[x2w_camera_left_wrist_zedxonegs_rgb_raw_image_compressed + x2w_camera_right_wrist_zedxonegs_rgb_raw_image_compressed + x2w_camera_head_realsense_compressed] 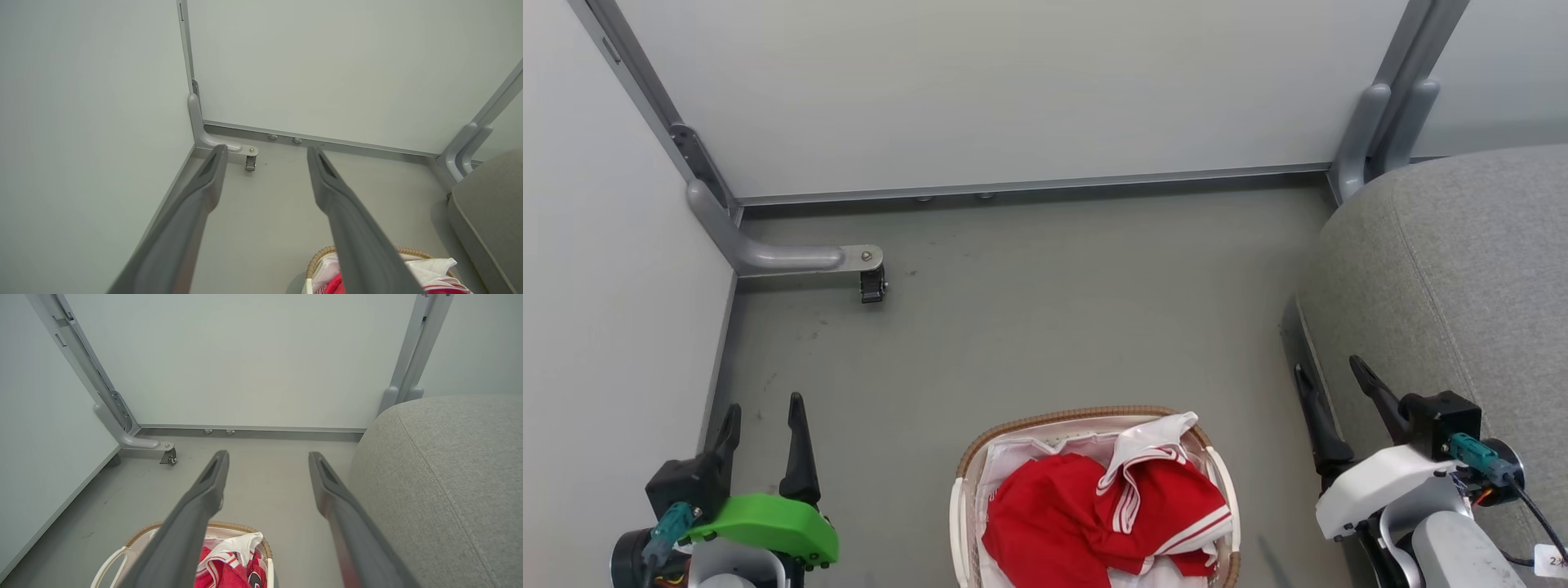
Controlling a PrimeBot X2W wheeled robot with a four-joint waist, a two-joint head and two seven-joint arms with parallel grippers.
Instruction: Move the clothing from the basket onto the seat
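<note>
"Left of the oval cream-white perforated plastic basket with the brown woven rim (1078,411): green-shelled left gripper (764,404), long dark fingers spread, nothing between them. Right of the basket: white-shelled right gripper (1327,365), spread too, empty, close by the large rounded grey fabric seat (1462,269). Touching it or not, cannot tell." (A)

"Noted. All the clothing, thin red fabric with white trim and stripes (1086,514), sits heaped inside the basket, over a plain white liner cloth (1005,457). Nothing on the seat. Task not begun, I'd judge." (B)

"Risks. Pieces lie folded into each other. A pinch on one may drag a second, which could slide off onto the grey floor (1029,327) between basket and seat." (A)

"Or the fingers go deep and take the liner cloth with the red. Basket looks light, so a snagged liner might lift or tip it." (B)

"Also a shallow pinch on thin fabric could slip out mid-carry. Seat edge is rounded, so a piece laid at the side nearest the basket may slump off." (A)

"Writing?" (B)

"Small white tag (1550,561) on the right arm's cable, far right of the basket: a '2' and a further mark, cut off. Black-and-white print (254,580) on red cloth inside the basket, part of a figure, unreadable. No brand seen." (A)
</note>
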